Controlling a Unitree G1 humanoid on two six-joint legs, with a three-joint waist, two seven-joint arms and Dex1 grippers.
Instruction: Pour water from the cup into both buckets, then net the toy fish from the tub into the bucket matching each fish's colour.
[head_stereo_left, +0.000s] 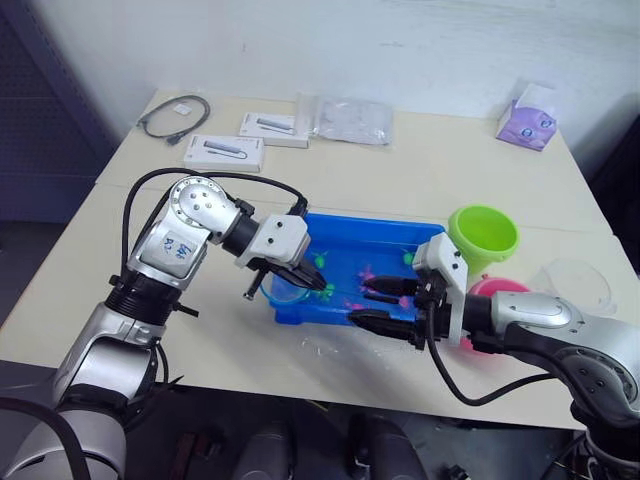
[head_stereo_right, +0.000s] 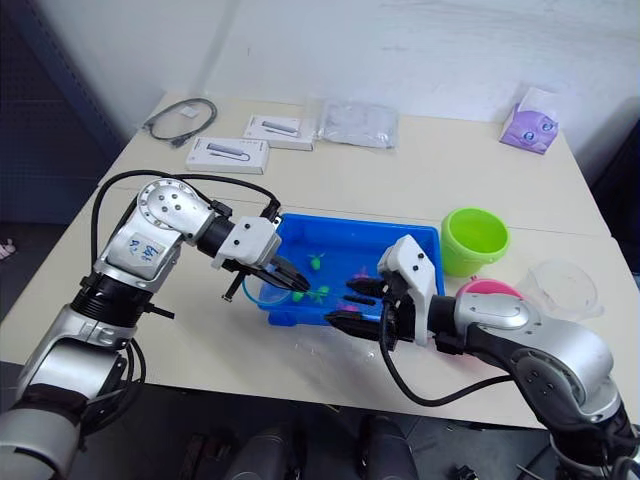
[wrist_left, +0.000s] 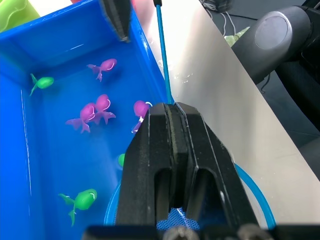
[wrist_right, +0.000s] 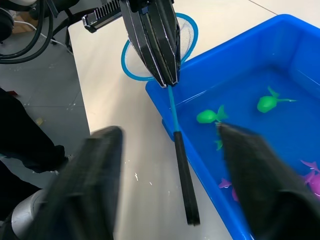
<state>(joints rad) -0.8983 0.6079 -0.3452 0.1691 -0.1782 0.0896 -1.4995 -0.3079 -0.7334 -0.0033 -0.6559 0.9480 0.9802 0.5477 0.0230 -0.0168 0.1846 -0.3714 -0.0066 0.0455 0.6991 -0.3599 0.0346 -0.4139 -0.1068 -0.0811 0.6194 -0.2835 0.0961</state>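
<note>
Water fills the shallow blue tub (head_stereo_left: 385, 250) at the centre of the frame on the pale counter (head_stereo_left: 450, 160), with small green fish (wrist_right: 208, 116) and pink-magenta fish (wrist_left: 102, 103) scattered in it. Left jaws (head_stereo_left: 312, 282) are clamped on the thin blue shaft of the net (wrist_right: 177, 137), just below its round blue-rimmed mesh ring, at the tub's lower-left corner, the dark handle pointing out over the counter beside the tub. Right jaws (head_stereo_left: 385, 305) stand wide apart and empty over the tub's lower rim, while the lime green bucket (head_stereo_left: 483, 235) and pink bucket (head_stereo_left: 497, 290) sit to the tub's right, with the clear cup (head_stereo_left: 575, 283) further right.
</note>
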